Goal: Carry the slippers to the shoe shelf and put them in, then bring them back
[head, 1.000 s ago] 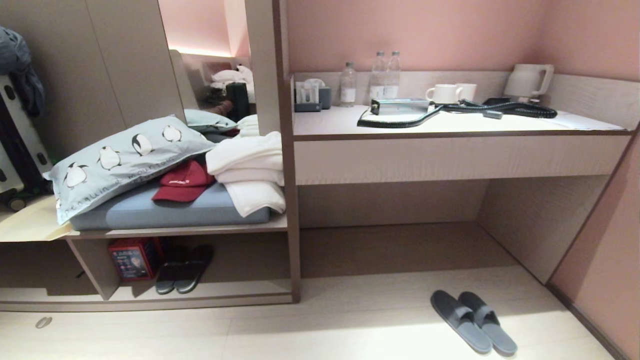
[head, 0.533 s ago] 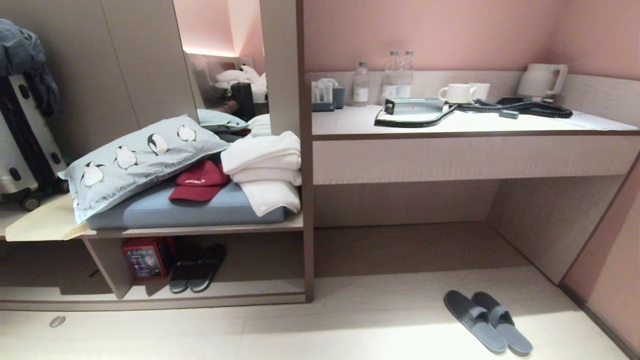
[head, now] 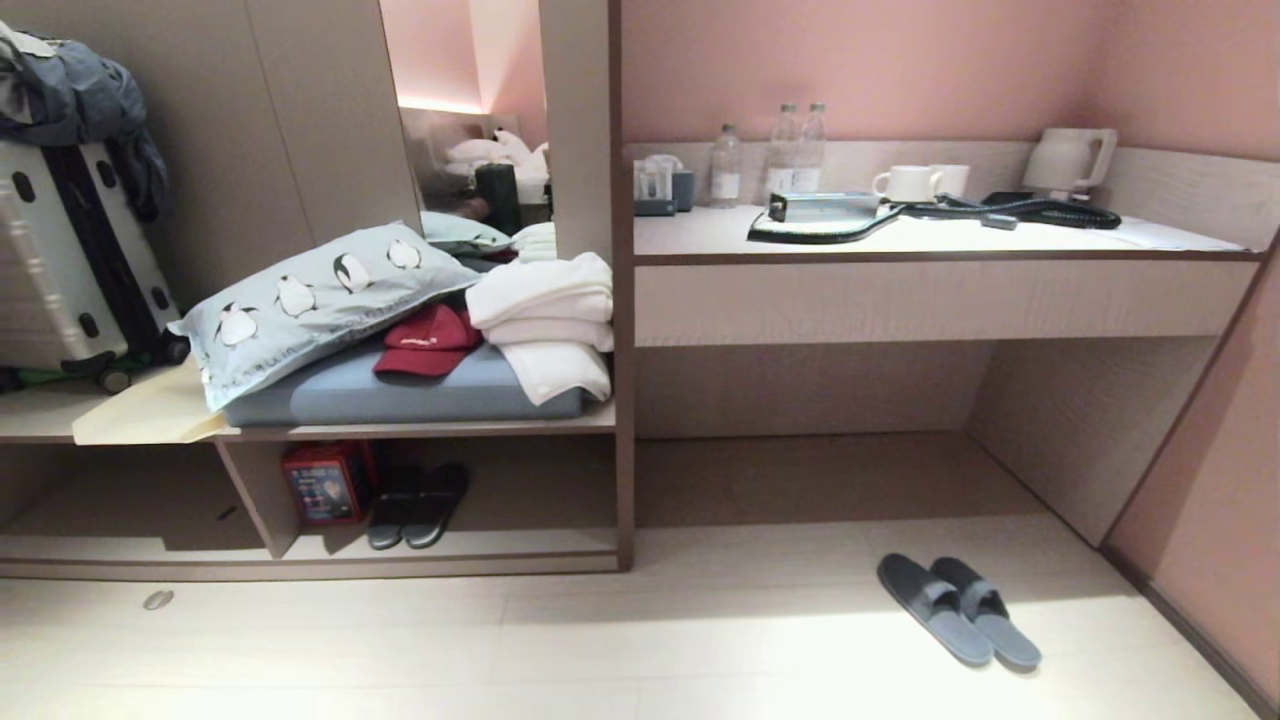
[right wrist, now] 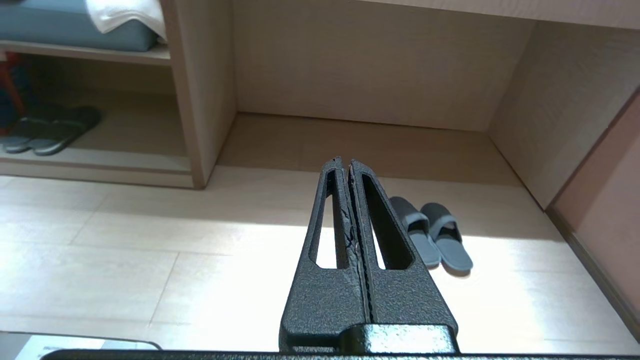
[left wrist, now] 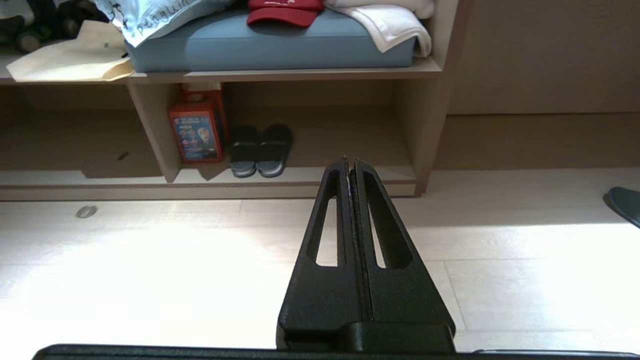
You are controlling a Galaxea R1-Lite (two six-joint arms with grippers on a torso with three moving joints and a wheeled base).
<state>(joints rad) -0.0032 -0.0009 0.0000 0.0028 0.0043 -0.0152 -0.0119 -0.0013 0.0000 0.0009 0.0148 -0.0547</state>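
Note:
The slippers [head: 958,608], a dark grey pair with grey footbeds, lie side by side on the pale floor at the right, in front of the recess under the desk. They also show in the right wrist view [right wrist: 432,232], and a toe shows in the left wrist view [left wrist: 625,204]. The shoe shelf [head: 500,545] is the low cubby at the lower left with a pale base board [left wrist: 325,175] [right wrist: 125,160]. My left gripper [left wrist: 350,161] and right gripper [right wrist: 345,161] are shut and empty, held above the floor. Neither shows in the head view.
A black pair of slides [head: 418,505] and a red box [head: 325,482] stand inside the shelf beside its divider [head: 250,495]. Above lie a penguin pillow [head: 320,300], a red cap [head: 425,340] and towels [head: 545,320]. A suitcase [head: 60,260] stands left, a pink wall [head: 1200,480] right.
The whole head view has shifted right and things look slightly farther off, so the camera has moved. The slippers have not changed; both grippers have moved level and stayed shut.

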